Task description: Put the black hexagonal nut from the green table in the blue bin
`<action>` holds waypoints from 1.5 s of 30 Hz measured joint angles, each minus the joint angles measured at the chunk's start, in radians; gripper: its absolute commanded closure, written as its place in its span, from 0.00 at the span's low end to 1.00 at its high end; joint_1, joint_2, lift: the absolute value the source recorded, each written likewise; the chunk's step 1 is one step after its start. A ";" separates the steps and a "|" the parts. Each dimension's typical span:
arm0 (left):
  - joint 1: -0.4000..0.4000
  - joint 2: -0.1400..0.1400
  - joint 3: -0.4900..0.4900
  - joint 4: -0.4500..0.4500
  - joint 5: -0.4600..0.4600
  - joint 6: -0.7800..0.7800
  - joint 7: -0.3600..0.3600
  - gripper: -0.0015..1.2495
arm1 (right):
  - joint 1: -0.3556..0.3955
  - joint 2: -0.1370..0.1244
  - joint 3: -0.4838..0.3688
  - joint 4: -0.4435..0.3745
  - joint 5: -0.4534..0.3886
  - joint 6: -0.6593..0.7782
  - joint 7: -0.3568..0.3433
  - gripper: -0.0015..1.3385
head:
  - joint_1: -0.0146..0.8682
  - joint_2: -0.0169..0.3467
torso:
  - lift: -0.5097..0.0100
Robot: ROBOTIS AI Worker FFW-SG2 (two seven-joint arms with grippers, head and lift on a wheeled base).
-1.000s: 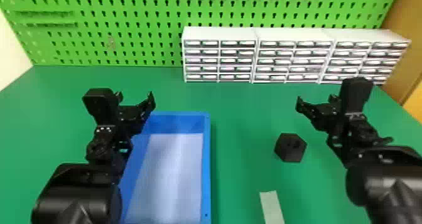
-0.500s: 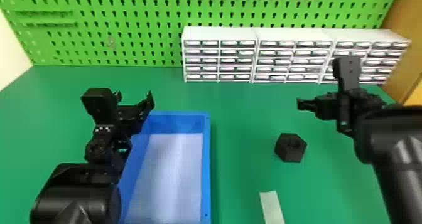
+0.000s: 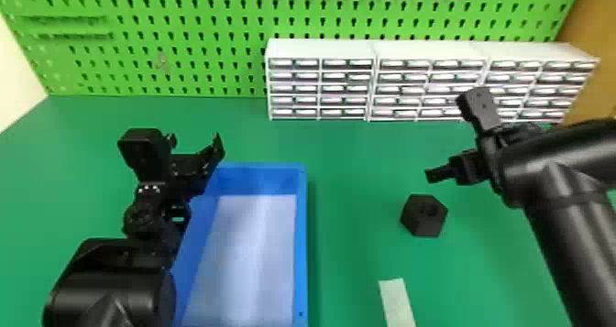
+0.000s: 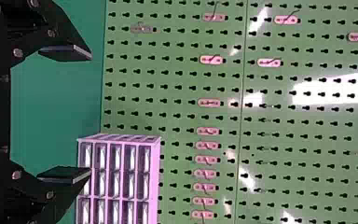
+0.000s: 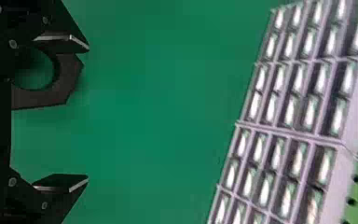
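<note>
**While the right claw (image 3: pixel 434 172) stands wide, the black hexagonal nut (image 3: pixel 424 215) rests on the green table (image 3: pixel 353 166), right of the blue bin (image 3: pixel 300 239)**

Over to the right of the bin, the right claw has its two flat fingers (image 5: pixel 63 43) spread wide in its wrist view. One finger covers part of the nut there; whether the two touch, I cannot tell. The nut lies well apart from the bin's right wall, with a round hole showing. The right arm (image 3: pixel 568 239) comes in farther right of the bin.

Above the bin's far left corner is the left claw (image 3: pixel 195 140), also spread wide, and the left arm (image 3: pixel 114 257) comes in beside the bin's left wall.

Right of the bin, toward the robot's side, lies a pale strip (image 3: pixel 397 303). Beyond the bin, white drawer units (image 3: pixel 321 49) stand in a row reaching off to its right, and the green pegboard (image 3: pixel 183 74) rises behind it all.
</note>
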 measured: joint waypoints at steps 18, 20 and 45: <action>-0.001 0.001 0.000 0.000 -0.002 0.000 0.000 0.31 | -0.103 0.003 0.088 0.259 0.098 -0.014 0.126 0.22 | 0.79 0.19 | 0.80; -0.001 0.001 0.000 0.000 -0.002 0.000 0.000 0.31 | -0.107 0.004 0.089 0.281 0.099 -0.024 0.125 0.22 | 0.79 0.19 | 0.80; -0.001 0.001 0.002 0.000 -0.002 0.000 0.000 0.31 | -0.138 0.018 0.056 0.458 0.053 -0.167 0.067 0.23 | 0.79 0.19 | 0.80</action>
